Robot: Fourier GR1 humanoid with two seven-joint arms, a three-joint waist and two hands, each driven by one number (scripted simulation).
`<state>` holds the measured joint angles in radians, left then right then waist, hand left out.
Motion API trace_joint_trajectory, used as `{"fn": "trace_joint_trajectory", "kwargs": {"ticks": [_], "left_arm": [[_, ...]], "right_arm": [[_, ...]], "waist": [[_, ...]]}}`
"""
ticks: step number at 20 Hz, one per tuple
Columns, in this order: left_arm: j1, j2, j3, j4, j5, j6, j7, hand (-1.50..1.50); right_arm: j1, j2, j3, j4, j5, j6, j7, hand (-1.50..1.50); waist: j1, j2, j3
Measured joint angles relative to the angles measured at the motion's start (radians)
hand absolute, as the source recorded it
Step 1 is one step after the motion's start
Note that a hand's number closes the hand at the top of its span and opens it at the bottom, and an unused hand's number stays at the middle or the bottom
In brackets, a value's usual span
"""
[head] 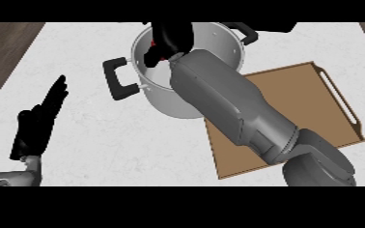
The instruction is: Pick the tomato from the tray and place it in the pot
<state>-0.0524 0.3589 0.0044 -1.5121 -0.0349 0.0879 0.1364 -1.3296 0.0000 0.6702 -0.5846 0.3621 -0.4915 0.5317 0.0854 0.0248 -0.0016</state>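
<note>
My right hand (171,38) is over the mouth of the steel pot (221,41), its fingers curled round the tomato (162,57), of which only a sliver of red shows between the fingers. The grey right forearm crosses the pot's near rim and hides much of its inside. The pot has two black handles (118,77) and stands at the counter's far middle. The brown tray (314,116) lies to the right of the pot with nothing visible on it. My left hand (39,121) rests open at the left edge, fingers up.
The white counter (92,140) stretches around the pot and the tray. A dark wooden strip (18,43) runs along the far left. The tray's pale handle (341,101) sits at its right side.
</note>
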Motion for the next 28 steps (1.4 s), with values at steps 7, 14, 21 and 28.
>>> {"fn": "trace_joint_trajectory", "kwargs": {"ticks": [7,14,21,28], "left_arm": [[-0.006,-0.008,-0.004,0.004,-0.003,-0.011,-0.001,0.00],[-0.016,-0.012,0.003,0.009,-0.009,-0.005,0.004,0.00],[0.033,-0.002,0.044,0.002,0.000,-0.010,-0.007,0.00],[0.084,-0.023,0.055,-0.016,-0.015,0.000,-0.020,0.00]], "right_arm": [[0.011,0.000,-0.034,0.051,-0.119,-0.068,-0.159,-1.50],[0.044,0.000,-0.153,-0.061,-0.264,-0.256,-0.340,-1.50],[0.092,0.000,-0.219,-0.143,-0.420,-0.219,-0.436,-1.50],[0.285,-0.028,-0.264,-0.313,-0.455,-0.126,-0.518,-1.50]], "waist": [[0.013,0.002,0.000],[-0.002,-0.003,0.002],[-0.042,-0.017,0.002],[-0.079,-0.026,0.002]]}}
